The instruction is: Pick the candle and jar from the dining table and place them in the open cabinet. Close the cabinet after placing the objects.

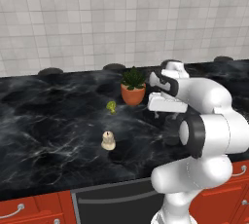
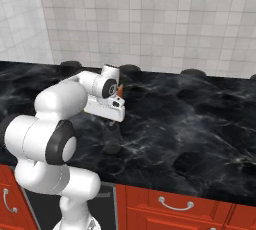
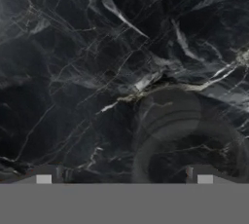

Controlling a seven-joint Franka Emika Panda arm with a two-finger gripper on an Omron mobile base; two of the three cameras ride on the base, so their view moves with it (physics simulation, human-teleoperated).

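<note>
The tool (image 3: 124, 177) hangs with jaws wide apart over the black marble bench (image 1: 48, 116), gripping nothing; the dark glass jar (image 3: 180, 135) stands just below it. The candle (image 1: 108, 140) sits upright well to its left; broccoli (image 1: 111, 106) and a potted plant (image 1: 133, 87) stand farther back.

Even, soft rendered light, bright on the tiled wall (image 1: 73, 18) and dim on the glossy black counter (image 1: 48, 121), which shows faint sheen and soft dark shadow blobs; the hand view is coarse, blurred, low in contrast
</note>
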